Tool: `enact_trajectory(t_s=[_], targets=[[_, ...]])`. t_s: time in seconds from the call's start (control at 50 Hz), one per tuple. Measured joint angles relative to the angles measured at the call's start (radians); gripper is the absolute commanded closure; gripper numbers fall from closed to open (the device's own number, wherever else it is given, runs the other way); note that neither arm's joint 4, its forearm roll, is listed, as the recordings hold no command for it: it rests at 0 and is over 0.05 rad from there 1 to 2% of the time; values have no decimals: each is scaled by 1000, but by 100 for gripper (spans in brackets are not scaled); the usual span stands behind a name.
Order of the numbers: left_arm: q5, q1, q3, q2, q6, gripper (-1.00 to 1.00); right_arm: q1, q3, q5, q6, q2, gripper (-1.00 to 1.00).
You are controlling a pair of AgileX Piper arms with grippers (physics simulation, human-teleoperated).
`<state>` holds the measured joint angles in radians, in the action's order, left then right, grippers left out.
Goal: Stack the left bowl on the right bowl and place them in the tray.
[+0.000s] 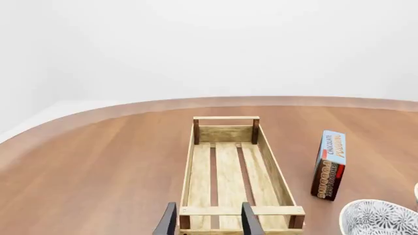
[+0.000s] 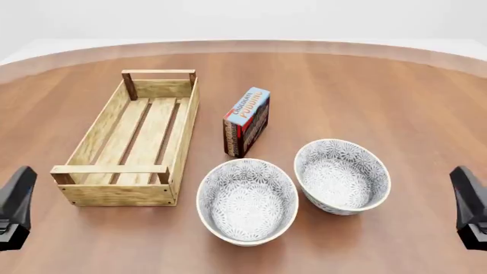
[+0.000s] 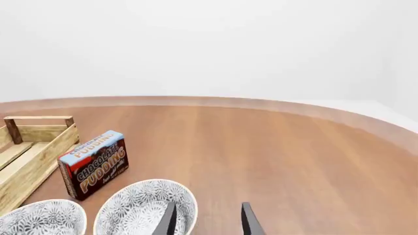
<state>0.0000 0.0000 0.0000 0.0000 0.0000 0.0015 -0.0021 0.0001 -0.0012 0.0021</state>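
Both hands are hanging back at the near edge of the surface (image 2: 365,85), and neither is holding anything. The left hand (image 1: 207,223) is showing its two dark fingers spread apart, with nothing between them, and it is looking straight down the length of the tray (image 1: 228,171). The right hand (image 3: 207,221) is likewise spread and empty, its fingers well clear of the right bowl (image 3: 145,208). In the front view each arm is showing only a dark stub at the lower corners, so they are sitting well apart from the work.

Moving outward in the front view, the left bowl (image 2: 247,201) is sitting at about 6 o'clock from the middle of the surface, and the right bowl (image 2: 343,177) is just beside it at about 4 o'clock, their rims nearly touching. Both are lying upright and open, so nesting one in the other looks easy. The chocolate pudding box (image 2: 247,121) is standing on edge at 12 o'clock from the left bowl, close to it. The tray (image 2: 133,142) is lying at 9 o'clock, empty, long side running away from the arms.

Stacking is not yet begun; the box, standing between bowls and tray, is probably something to steer around.
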Motion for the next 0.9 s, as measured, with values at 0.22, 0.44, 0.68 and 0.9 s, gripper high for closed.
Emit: enact_trajectory(t_s=[0.22, 0.44, 0.68, 0.9], targets=[[0, 0, 0, 0, 0, -100, 4, -21, 12, -6, 17, -100], [0, 0, 0, 0, 0, -100, 62, -144, 64, -50, 128, -100], [0, 0, 0, 0, 0, -100, 178, -346, 117, -142, 354, -100], [0, 0, 0, 0, 0, -100, 310, -559, 191, -210, 567, -100]])
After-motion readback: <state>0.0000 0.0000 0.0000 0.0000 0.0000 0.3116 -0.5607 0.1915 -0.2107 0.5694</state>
